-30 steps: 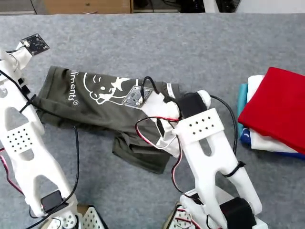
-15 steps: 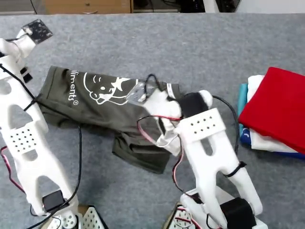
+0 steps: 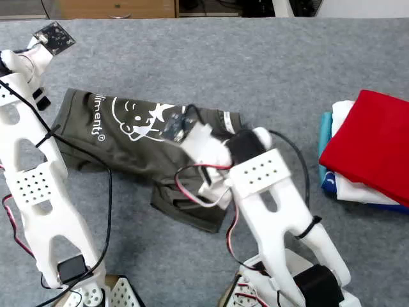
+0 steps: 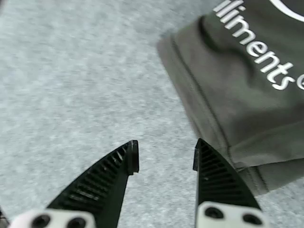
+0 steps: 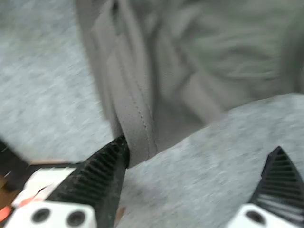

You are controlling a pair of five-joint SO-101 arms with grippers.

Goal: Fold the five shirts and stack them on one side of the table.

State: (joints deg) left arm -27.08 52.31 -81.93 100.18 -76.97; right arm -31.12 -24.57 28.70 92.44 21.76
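One olive shirt (image 3: 137,148) lay on the grey table cover (image 3: 287,70), left of centre. It was mostly flat, with the white cartoon print and lettering facing up. One part of it was bunched on the near side, next to the right arm (image 3: 268,185). A stack (image 3: 358,160) of folded shirts sat at the table's right edge, well apart from the olive one. It had a red shirt (image 3: 374,141) on top, with white, teal and blue edges showing beneath.

The left arm (image 3: 32,185) stood along the left side, wrist up past the shirt's far-left corner. Left gripper (image 4: 166,152): jaws spread, nothing between them. It hung over bare cover just beside the shirt's stitched hem (image 4: 197,95). Going by the left wrist view, it was clear of the cloth.

In the high view the right arm's wrist was over the shirt's right end. Right gripper (image 5: 200,147): jaws spread wide, nothing pinched. One fingertip (image 5: 111,161) sat right at a folded, stitched edge of the shirt; couldn't tell whether it touched. The other fingertip was over bare cover, apart from the cloth.

Red and black wires (image 3: 199,167) looped off the right arm above the shirt. Wooden furniture (image 3: 118,7) ran behind the table's far edge.
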